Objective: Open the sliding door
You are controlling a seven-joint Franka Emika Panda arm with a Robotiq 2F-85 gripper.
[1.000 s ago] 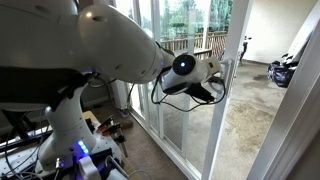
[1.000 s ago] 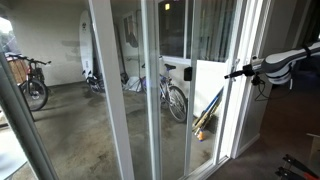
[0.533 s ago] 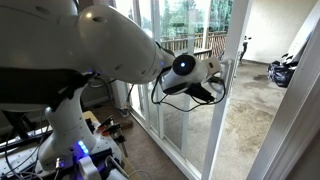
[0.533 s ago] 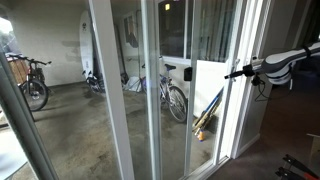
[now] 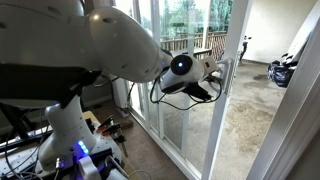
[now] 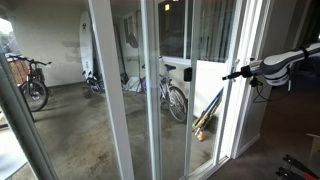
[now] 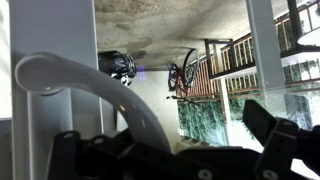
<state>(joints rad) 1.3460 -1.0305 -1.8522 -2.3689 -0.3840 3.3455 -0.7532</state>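
A: Where does the sliding door stand?

B: Just right of the robot's bulky white arm [image 5: 110,45]. The sliding door [image 5: 221,125] shows there as a tall white upright with clear glass on its left. A concrete floor [image 5: 250,120] lies beyond it.

A: And the hand?

B: The hand [image 5: 217,73] is close against that upright, in its upper half. In an exterior view the hand [image 6: 229,74] reaches in from the right.

A: Has it got hold of the handle?

B: The wrist view is the closest look. The white D-shaped handle [image 7: 95,85] loops out from the upright on the left and curves down between the black fingers [image 7: 72,150]. The hand [image 7: 175,150] is spread wide, with a finger on either side of the loop. Whether either one touches it cannot be told.

A: What shows through the glass?

B: A bicycle [image 6: 175,97], a dark bag [image 5: 283,72] far right, and a wooden railing [image 5: 190,45].
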